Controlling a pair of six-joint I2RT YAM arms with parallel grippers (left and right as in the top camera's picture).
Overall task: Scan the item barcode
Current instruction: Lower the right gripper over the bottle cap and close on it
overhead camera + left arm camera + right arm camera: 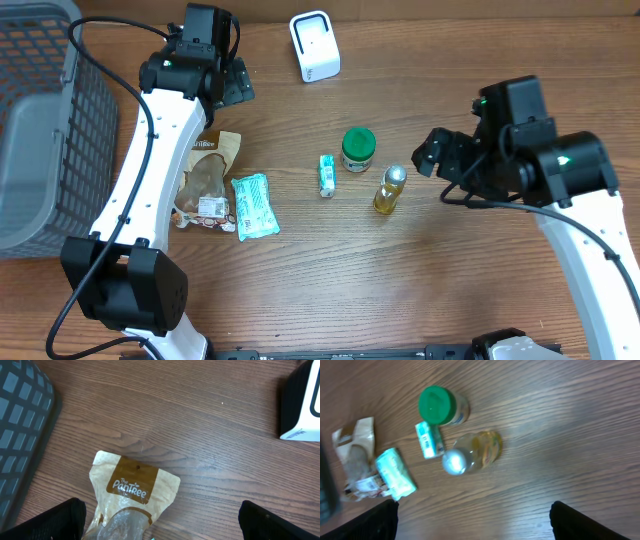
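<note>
Several items lie mid-table: a green-lidded jar (358, 149), a small tube (326, 175), a yellow bottle with a silver cap (390, 188), a teal packet (254, 205) and a brown pouch (207, 175). A white scanner (314, 46) stands at the back. My right gripper (435, 165) hovers open just right of the bottle (472, 454), and its wrist view (475, 525) shows only bare wood between the fingers. My left gripper (238, 85) is open above the pouch's top edge (132, 492), between the basket and the scanner (300, 405). No barcode is legible.
A grey mesh basket (35, 120) fills the far left and shows in the left wrist view as the dark basket wall (22, 425). The jar (440, 406), tube (429, 440) and teal packet (395, 472) sit close together left of the bottle.
</note>
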